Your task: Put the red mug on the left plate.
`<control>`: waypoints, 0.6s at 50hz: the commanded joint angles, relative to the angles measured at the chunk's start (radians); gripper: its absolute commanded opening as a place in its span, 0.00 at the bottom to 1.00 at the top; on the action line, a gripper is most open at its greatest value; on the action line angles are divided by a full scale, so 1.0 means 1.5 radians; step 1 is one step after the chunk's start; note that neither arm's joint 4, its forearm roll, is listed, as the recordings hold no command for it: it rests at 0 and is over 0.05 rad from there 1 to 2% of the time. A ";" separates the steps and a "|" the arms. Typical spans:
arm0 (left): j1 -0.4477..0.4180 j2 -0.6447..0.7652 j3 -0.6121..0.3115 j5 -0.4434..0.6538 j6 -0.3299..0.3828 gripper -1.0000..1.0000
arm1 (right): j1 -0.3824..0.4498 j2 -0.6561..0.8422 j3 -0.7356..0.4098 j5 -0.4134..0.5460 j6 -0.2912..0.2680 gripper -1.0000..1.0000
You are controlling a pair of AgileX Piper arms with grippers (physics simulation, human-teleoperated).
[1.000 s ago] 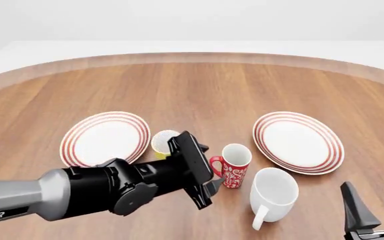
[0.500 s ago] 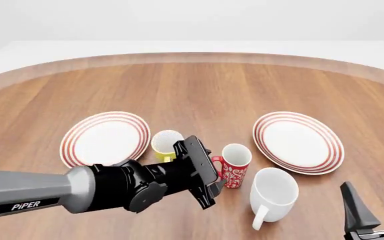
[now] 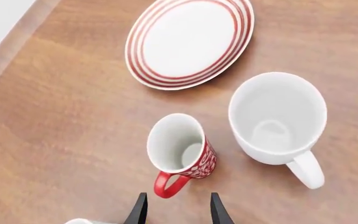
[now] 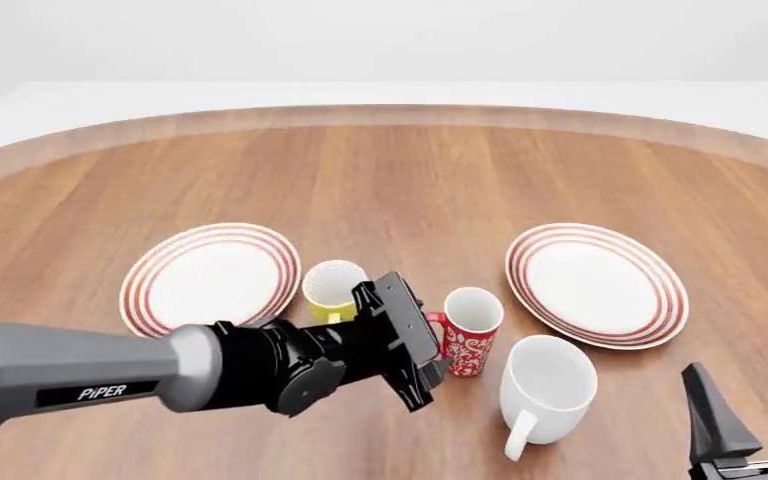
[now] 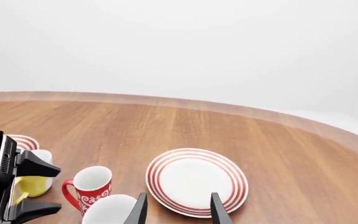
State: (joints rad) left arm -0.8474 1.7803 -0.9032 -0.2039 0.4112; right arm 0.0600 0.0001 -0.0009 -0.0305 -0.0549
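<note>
The red mug (image 4: 470, 332) with a white floral pattern stands upright mid-table, its handle toward my left arm. It also shows in the left wrist view (image 3: 182, 149) and the right wrist view (image 5: 92, 188). My left gripper (image 4: 420, 338) is open and empty, its fingertips (image 3: 138, 211) on either side of the handle's near end, just short of it. The left plate (image 4: 211, 275), white with red rings, lies bare to the left, past the yellow mug. My right gripper (image 4: 751, 410) is open and empty at the front right.
A yellow mug (image 4: 331, 288) stands between the left plate and the red mug, close behind my left gripper. A larger white mug (image 4: 544, 388) stands just front-right of the red mug. The second ringed plate (image 4: 598, 283) lies at the right.
My left gripper has moved a little to the right and lower, closing in on the red mug's handle. The mugs, the plates and the right arm have not moved.
</note>
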 commanded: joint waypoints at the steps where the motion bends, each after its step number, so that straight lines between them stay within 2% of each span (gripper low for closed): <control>1: 0.009 0.021 -0.010 -0.005 0.003 1.00 | 0.000 0.000 0.000 -0.002 -0.001 1.00; 30: 0.025 0.057 -0.032 -0.012 0.015 1.00 | -0.001 0.000 0.000 -0.003 0.000 1.00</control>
State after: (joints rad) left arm -0.8161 1.8484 -0.9376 -0.2215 0.4293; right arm 0.0592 0.0001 -0.0008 -0.0339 -0.0559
